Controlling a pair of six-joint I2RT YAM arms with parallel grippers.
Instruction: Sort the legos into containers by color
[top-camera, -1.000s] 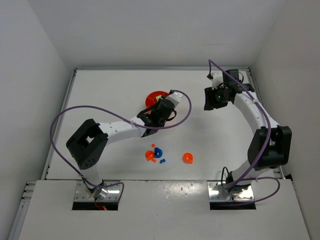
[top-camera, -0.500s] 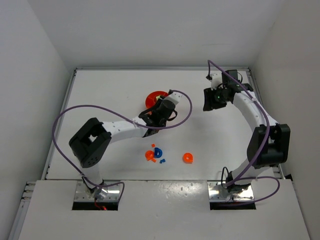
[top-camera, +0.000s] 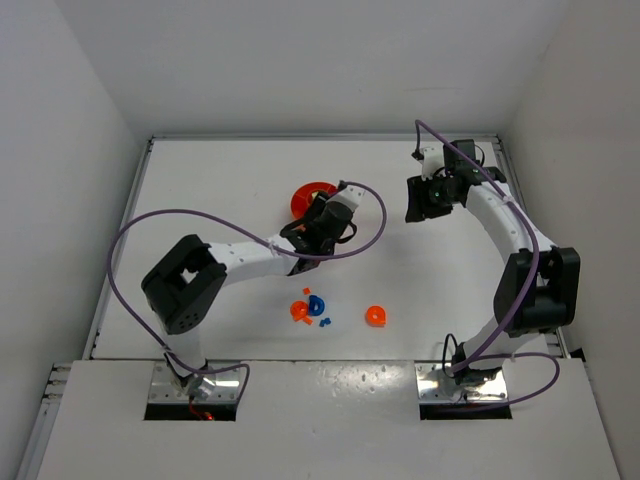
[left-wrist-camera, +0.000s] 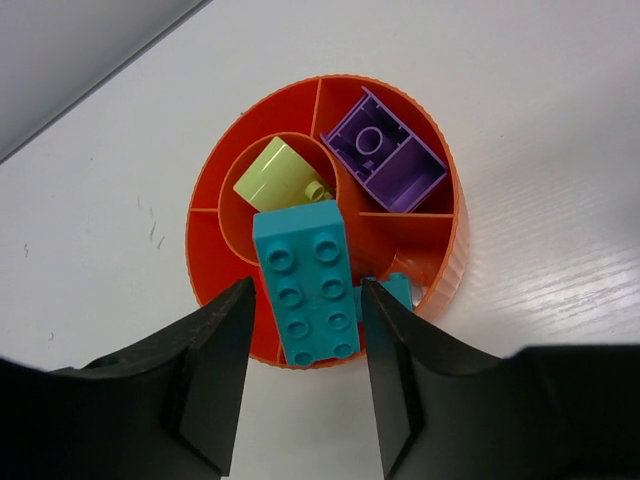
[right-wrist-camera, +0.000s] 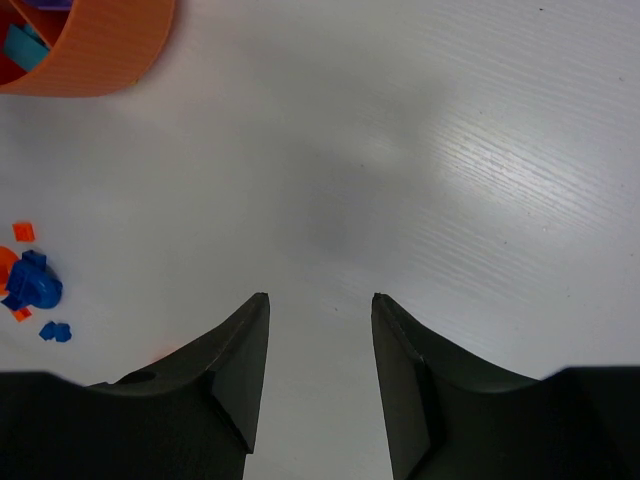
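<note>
Even, diffuse light from above; the white table is bright, without hard glare. Top view: soft, faint shadows lie beneath the arms, and the walls lean outward toward the frame edges. Left wrist view: dish and cyan brick are sharp, while the left gripper's fingers are dark and slightly soft. Right wrist view: a blurred grey shadow lies ahead of the right gripper's fingers, with a mild sheen on the table's grain at right.

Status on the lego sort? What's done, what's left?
Done: a lime green plastic brick sits in the centre compartment of the round orange divided dish, a purple plastic brick in an outer one. Released: the left end effector has let go of a cyan plastic brick at the dish. Left: blue pieces and round orange pieces lie on the table; the right end effector is open, empty.
</note>
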